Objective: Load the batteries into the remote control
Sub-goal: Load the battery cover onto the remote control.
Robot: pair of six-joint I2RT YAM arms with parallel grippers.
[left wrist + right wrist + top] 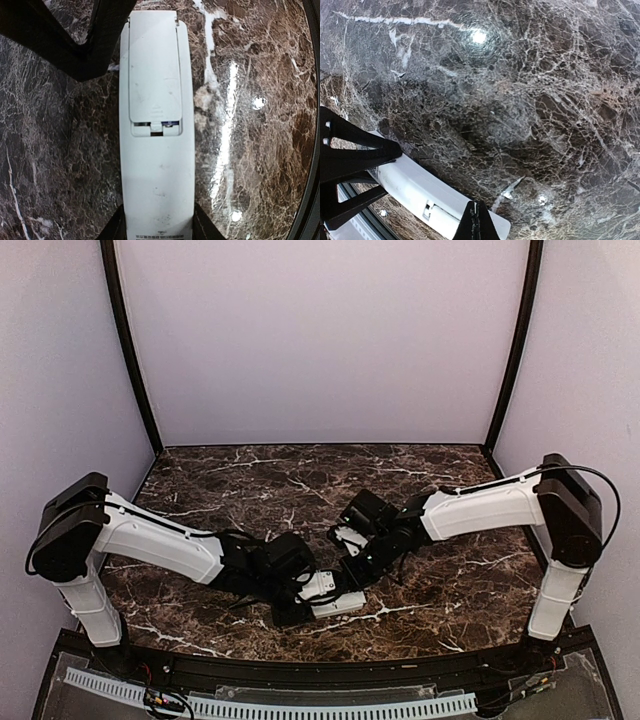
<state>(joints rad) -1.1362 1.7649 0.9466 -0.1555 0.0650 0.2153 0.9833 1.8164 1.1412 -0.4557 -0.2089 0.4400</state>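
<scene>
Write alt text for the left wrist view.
White remote control, back up, clamped at its near end by the left gripper over a dark marble table. Its battery cover is nearly shut; the right gripper sits at upper left.

left arm point(160, 540): white shell links, black joint housings, thin black cable point(33, 562) at shoulder | right arm point(485, 505): same white-and-black, black cable looped over shoulder | left gripper point(157, 231): black truss fingers point(355, 155), two pale screws point(325, 126) | right gripper point(476, 225): matte black, pointed
</scene>
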